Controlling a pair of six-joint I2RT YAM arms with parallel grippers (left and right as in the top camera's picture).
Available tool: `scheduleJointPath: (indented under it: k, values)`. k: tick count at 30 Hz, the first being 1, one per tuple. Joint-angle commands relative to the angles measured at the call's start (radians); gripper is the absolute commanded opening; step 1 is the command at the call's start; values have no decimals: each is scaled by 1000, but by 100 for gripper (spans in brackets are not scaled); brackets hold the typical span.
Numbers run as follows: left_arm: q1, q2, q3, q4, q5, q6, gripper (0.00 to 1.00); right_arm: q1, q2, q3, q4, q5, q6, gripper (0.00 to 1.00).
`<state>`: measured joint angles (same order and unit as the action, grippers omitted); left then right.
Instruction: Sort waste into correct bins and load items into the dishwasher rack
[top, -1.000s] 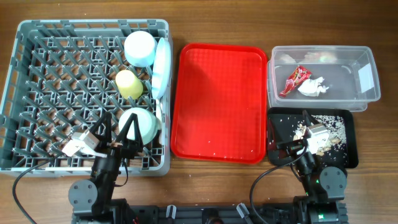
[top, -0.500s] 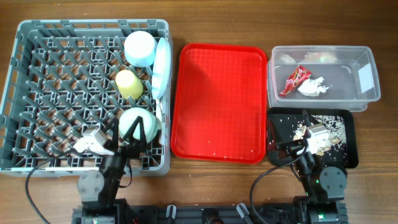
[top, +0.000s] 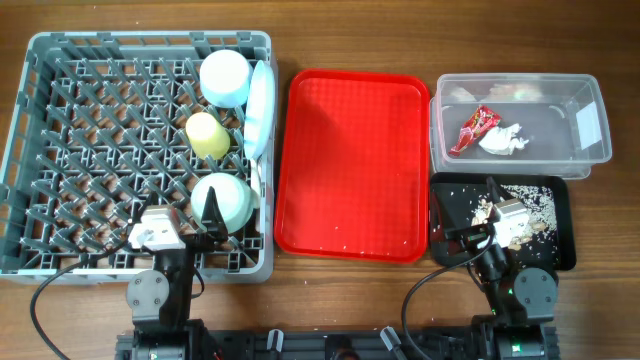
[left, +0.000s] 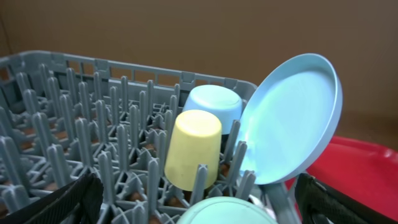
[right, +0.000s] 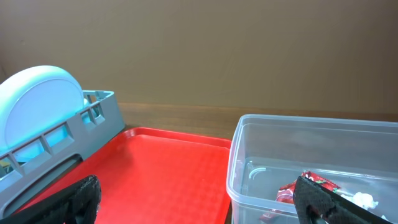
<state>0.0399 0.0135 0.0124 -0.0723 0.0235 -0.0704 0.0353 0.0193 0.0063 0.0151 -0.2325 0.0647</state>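
The grey dishwasher rack (top: 60, 150) holds a pale blue bowl (top: 224, 77), a light blue plate (top: 260, 108) on edge, a yellow-green cup (top: 207, 134) and a pale bowl (top: 225, 198). My left gripper (top: 182, 212) hangs open over the rack's near edge, just left of that near bowl (left: 227, 214), with the cup (left: 194, 149) and plate (left: 289, 118) beyond. The clear tub (top: 520, 78) contains the red wrapper (top: 473, 128) and white tissue (top: 502, 140). Rice scraps (top: 530, 205) lie in the black tray (top: 450, 215). My right gripper (top: 468, 208) stands open and empty above that tray.
A red tray (top: 350, 165) lies between the rack and the two bins, with a few crumbs near its front edge. In the right wrist view the red tray (right: 161, 168) fills the space between the fingers, with the tub (right: 311, 134) to the right.
My left gripper has drawn back toward the rack's near edge and turned a little to the left, still open. The right arm has not moved.
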Motion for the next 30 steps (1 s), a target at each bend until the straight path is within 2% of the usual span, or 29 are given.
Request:
scheduleJointPath:
  k: [1,6,30]
  values:
    - [-9,-10,-7,-4,0,89,100,5,-2,-1,5,-13,-9,100]
    - [-45,-10,-7,-3,1,89,100,5,-2,-1,5,-13,-10,100]
    - [-45,-10,-7,-3,1,89,100,5,-2,-1,5,-13,-10,100]
